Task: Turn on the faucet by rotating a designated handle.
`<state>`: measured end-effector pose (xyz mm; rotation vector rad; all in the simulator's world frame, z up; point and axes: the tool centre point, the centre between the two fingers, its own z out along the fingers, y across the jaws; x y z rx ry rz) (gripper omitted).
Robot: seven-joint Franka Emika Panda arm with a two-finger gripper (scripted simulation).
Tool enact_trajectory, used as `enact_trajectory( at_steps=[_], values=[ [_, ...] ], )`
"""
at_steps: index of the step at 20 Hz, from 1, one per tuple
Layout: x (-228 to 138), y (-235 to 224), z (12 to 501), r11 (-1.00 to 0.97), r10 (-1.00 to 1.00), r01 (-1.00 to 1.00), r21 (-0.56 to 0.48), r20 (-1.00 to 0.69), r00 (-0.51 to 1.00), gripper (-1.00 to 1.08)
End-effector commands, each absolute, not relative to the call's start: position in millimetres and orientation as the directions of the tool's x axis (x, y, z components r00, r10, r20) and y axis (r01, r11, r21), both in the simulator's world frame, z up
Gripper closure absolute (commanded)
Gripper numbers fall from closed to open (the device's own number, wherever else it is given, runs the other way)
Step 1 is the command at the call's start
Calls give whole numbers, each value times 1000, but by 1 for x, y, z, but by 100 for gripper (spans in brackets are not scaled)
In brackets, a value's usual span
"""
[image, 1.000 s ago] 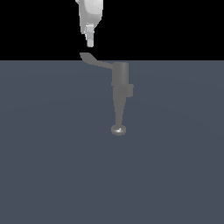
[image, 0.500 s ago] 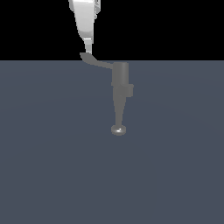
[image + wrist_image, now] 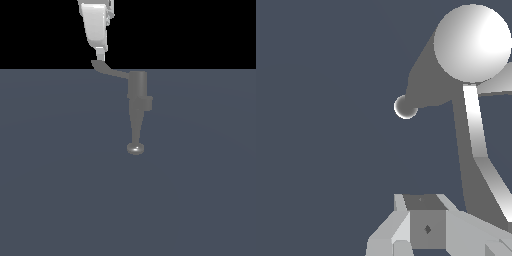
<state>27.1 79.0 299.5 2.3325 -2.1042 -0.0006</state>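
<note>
The matte grey faucet (image 3: 138,90) stands upright in the exterior view. Its tapering spout runs toward the camera and ends in a round shiny nozzle (image 3: 135,148). The thin curved handle (image 3: 107,70) sticks out from the top of the body toward the exterior view's left. My white gripper (image 3: 101,57) comes down from above, its narrow tip resting at the handle's paddle end. The fingers look pressed together with nothing between them. In the wrist view the gripper (image 3: 426,214) sits beside the handle (image 3: 476,127), with the faucet (image 3: 472,42) and the nozzle (image 3: 405,106) beyond.
A flat dark blue-grey floor (image 3: 60,175) spreads around the faucet, and the background above it is black. No other object shows in either view.
My gripper has come down from above the handle until its tip meets the paddle end. The handle and faucet look unmoved.
</note>
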Motion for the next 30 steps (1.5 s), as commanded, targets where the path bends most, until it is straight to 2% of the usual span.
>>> enact_trajectory(
  at_steps=[1, 27, 30],
  values=[
    [24, 79, 300, -103, -995, -995, 0, 0, 103, 108],
    [-57, 68, 300, -102, -995, -995, 0, 0, 102, 108],
    [-55, 66, 301, -103, -995, -995, -7, 0, 103, 108]
  ],
)
